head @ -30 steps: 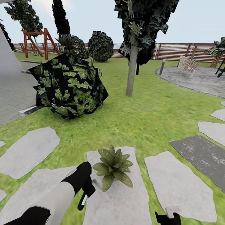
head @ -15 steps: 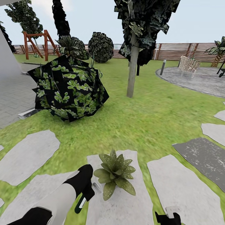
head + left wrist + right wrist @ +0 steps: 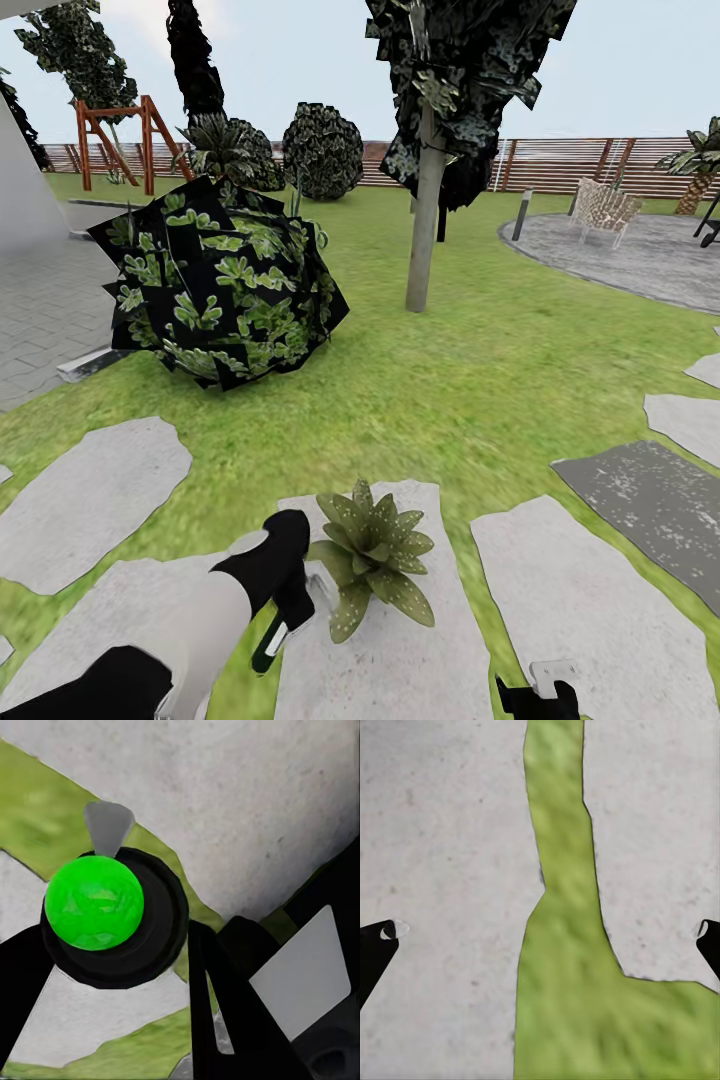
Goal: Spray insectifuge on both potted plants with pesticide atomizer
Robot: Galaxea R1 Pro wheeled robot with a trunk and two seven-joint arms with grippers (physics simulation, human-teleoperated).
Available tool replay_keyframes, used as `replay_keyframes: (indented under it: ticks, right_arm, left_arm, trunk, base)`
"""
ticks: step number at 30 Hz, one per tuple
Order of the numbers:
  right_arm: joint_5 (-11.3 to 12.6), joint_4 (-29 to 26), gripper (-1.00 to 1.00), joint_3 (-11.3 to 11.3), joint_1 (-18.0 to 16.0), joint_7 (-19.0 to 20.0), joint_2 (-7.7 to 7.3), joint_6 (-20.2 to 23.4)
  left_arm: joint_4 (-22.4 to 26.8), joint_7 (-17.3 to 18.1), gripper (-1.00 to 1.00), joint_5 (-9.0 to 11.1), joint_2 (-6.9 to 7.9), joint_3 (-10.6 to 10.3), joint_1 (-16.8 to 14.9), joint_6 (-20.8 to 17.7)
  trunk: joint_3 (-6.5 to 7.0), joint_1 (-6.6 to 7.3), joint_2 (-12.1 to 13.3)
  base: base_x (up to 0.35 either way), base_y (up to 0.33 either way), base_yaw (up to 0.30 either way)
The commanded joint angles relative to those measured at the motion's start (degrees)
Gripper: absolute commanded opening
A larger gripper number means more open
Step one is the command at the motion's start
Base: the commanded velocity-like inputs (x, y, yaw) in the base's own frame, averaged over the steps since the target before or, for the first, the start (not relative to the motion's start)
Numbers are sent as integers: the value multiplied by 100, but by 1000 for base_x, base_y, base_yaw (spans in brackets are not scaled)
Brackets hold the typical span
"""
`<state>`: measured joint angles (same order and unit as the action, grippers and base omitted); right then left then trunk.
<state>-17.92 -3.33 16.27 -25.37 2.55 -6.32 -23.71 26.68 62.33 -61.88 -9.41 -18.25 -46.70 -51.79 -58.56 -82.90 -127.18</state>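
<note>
One potted plant (image 3: 372,555), a rosette of speckled green leaves, stands on a pale stepping slab (image 3: 400,650) in the garden lawn. My left gripper (image 3: 292,612) hangs just left of it, shut on the pesticide atomizer (image 3: 268,640), whose grey nozzle (image 3: 322,587) nearly touches the leaves. In the left wrist view the atomizer (image 3: 96,907) shows a bright green cap in a black collar, held between the black fingers (image 3: 225,1020). My right gripper (image 3: 536,692) is low at the picture's bottom edge; the right wrist view shows it (image 3: 544,934) open over slab and grass.
A big dark-leaved bush (image 3: 220,285) stands on the lawn at left, a tree trunk (image 3: 422,220) ahead. The round paved patio (image 3: 630,255) with a chair (image 3: 603,210) lies far right before the wooden fence (image 3: 560,165). A dark slab (image 3: 650,510) lies right.
My left arm has pushed forward and right, bringing the atomizer's nozzle up against the plant's leaves. The view shifted slightly early on. The right gripper has stayed put.
</note>
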Motion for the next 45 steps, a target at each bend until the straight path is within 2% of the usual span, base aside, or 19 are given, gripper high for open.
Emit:
replay_keyframes:
  ticks: [1, 4, 12, 20, 27, 36, 45]
  right_arm:
    - [-28, 3, 100, 50, -3, 27, -1, -20]
    - [-28, 4, 100, 50, -3, 27, -1, -19]
    - [-28, 5, 100, 51, -3, 27, -1, -14]
    - [-28, 7, 100, 52, -3, 27, -1, -17]
    - [-28, 7, 100, 49, -3, 27, -1, -19]
    - [-28, 5, 100, 50, -3, 27, -1, -17]
    - [-28, 7, 100, 52, -3, 27, 3, -19]
  left_arm:
    - [32, 162, -100, -64, 2, -18, -23, -26]
    - [60, 439, -100, -105, 42, -48, -14, 1]
    - [61, 469, -100, -268, 162, -58, 28, 36]
    - [277, 458, -100, -272, 86, -47, -64, -11]
    - [354, 450, -100, -272, 115, -65, -5, -10]
    - [364, 456, -100, -272, 106, -76, -74, -32]
    - [385, 466, -100, -268, 99, -71, -79, -41]
  trunk:
    - [-5, 1, -2]
    - [-5, 1, -2]
    - [-5, 1, -2]
    - [-5, 1, -2]
    - [-5, 1, -2]
    - [-5, 1, -2]
    - [-5, 1, -2]
  base:
    - [0, 0, 0]
    - [0, 0, 0]
    - [0, 0, 0]
    - [0, 0, 0]
    - [-12, 5, -8]
    - [-189, 227, -276]
    - [123, 297, -173]
